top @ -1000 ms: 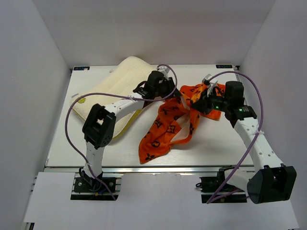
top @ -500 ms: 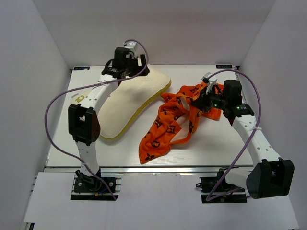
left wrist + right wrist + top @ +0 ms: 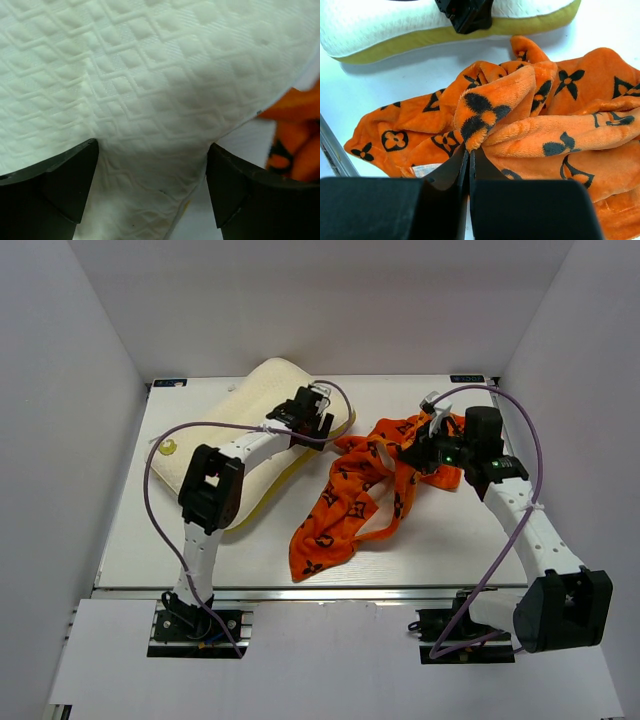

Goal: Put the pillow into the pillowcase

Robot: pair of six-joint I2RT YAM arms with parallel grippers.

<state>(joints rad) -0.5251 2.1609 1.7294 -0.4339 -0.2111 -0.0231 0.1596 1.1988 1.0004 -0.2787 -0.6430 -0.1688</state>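
Note:
The cream pillow [image 3: 225, 435] with its yellow side band lies at the back left of the table. My left gripper [image 3: 310, 422] hovers over its right end, open. In the left wrist view the quilted pillow [image 3: 150, 75] fills the space under the left gripper [image 3: 150, 187], whose jaws stand wide apart and grip nothing. The orange pillowcase [image 3: 350, 500] with black motifs lies crumpled from mid-table to the back right. My right gripper [image 3: 428, 447] is shut on a raised fold of the pillowcase [image 3: 485, 107], pinched at the right gripper [image 3: 470, 150].
White walls enclose the table [image 3: 470, 545] on the left, back and right. Purple cables loop above both arms. The right wrist view shows the pillow's yellow edge [image 3: 470, 32] just behind the pillowcase, with the left gripper's black body [image 3: 465, 14] over it.
The left gripper has opened wide, letting go of the pillow. It swung to the back edge and returned over the pillow's right end. The right arm and its pinch have not moved.

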